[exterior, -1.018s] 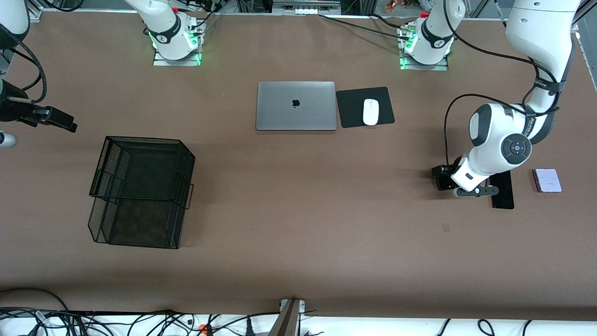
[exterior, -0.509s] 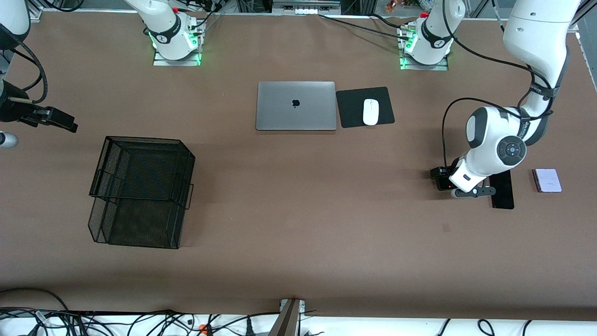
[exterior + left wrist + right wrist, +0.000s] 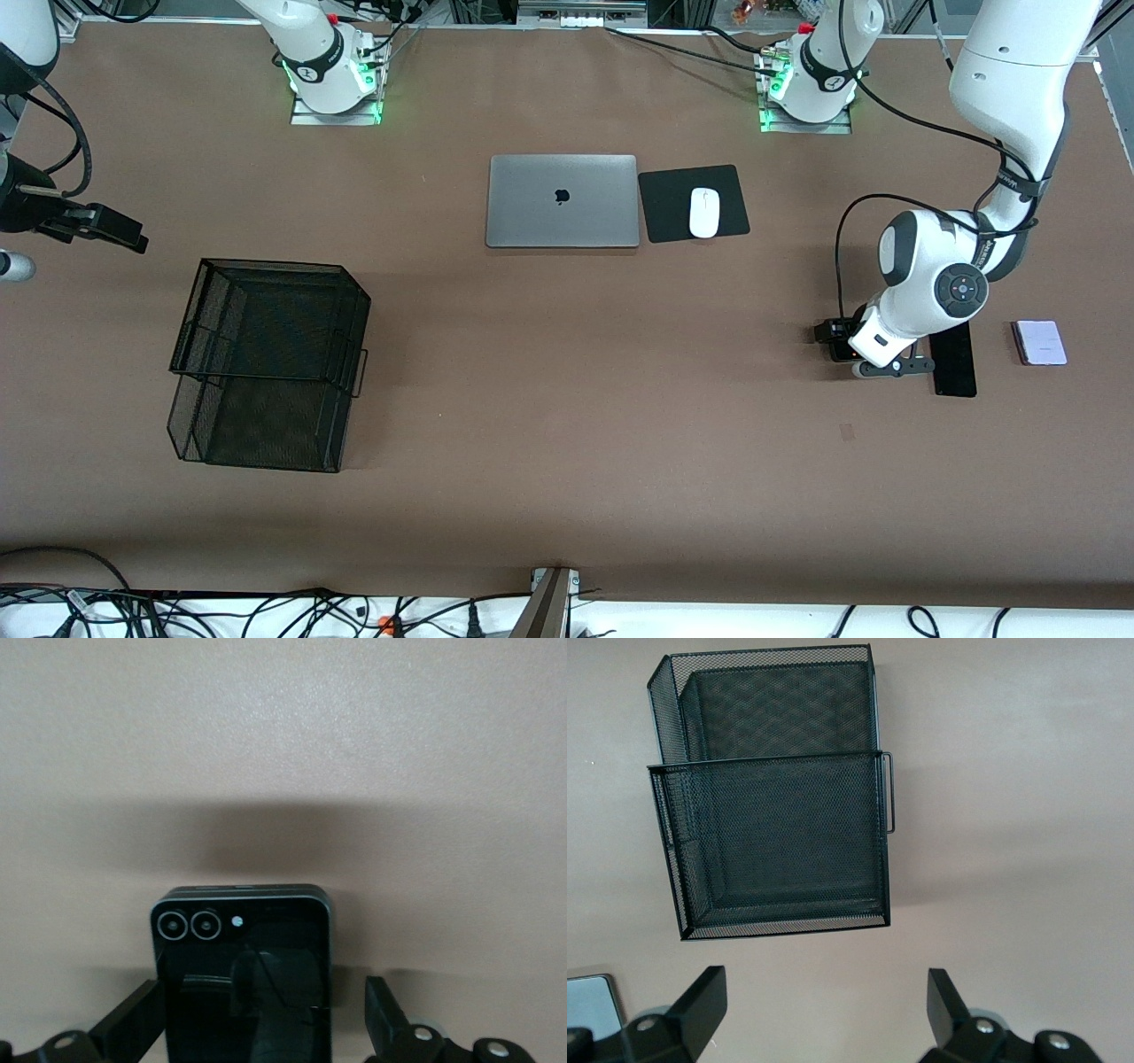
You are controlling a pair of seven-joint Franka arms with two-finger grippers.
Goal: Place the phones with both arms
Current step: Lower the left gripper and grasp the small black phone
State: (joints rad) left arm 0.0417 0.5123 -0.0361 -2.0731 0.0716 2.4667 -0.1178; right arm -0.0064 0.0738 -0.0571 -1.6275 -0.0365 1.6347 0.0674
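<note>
Both of my jaws are apart. Down low at the right of the front view, my left gripper (image 3: 873,361) sits over the small black phone (image 3: 244,979). In my left wrist view its two fingers (image 3: 133,1019) stand one on each side of that phone, not touching it. That phone lies flat on the brown table (image 3: 576,372), with two round camera eyes near its top edge. Just beside it in the front view lies the long black phone (image 3: 957,368), and farther toward the right edge lies the pale lilac phone (image 3: 1040,342).

At the left edge of the front view my right arm waits. My right gripper (image 3: 824,1014) hangs wide apart and holds nothing, high up beside the black wire basket (image 3: 266,363).

Up in the middle of the front view sit the silver laptop (image 3: 563,201) and the white mouse (image 3: 704,213) on its black pad (image 3: 664,204).
</note>
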